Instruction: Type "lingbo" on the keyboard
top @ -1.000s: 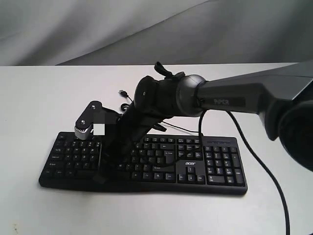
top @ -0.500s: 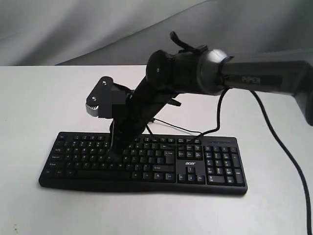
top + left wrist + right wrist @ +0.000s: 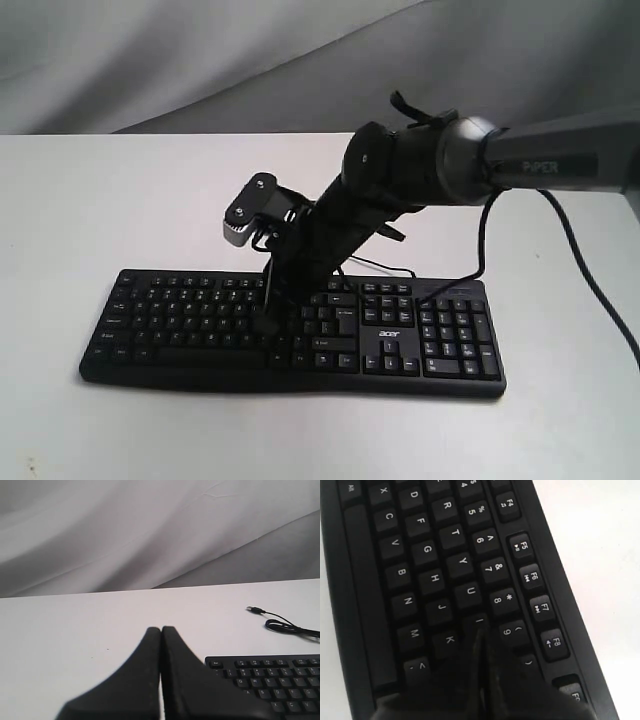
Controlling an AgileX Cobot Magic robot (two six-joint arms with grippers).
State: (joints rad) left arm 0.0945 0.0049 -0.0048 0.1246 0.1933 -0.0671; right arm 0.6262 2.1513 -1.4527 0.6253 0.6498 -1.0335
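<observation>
The black keyboard point(image 3: 440, 340) lies across the white table, its acer logo toward the right. My right gripper point(image 3: 266, 322) reaches over from the right and comes down on the keyboard's middle keys. In the right wrist view the keyboard point(image 3: 420, 550) fills the frame, and the right gripper point(image 3: 481, 633) is shut with its joined tip at the I key, between K and 9. My left gripper point(image 3: 161, 629) is shut on nothing. It hangs over bare table beside the Esc corner of the keyboard point(image 3: 270, 677). The exterior view does not show it.
The keyboard's thin USB cable point(image 3: 285, 626) curls loose on the table behind it, plug end free. A thicker black arm cable point(image 3: 590, 290) hangs down at the right. Grey cloth covers the background behind the white table point(image 3: 90, 200).
My right arm has swung rightward along the keyboard, from the front edge near the space bar to the keys round I. The keyboard has not shifted.
</observation>
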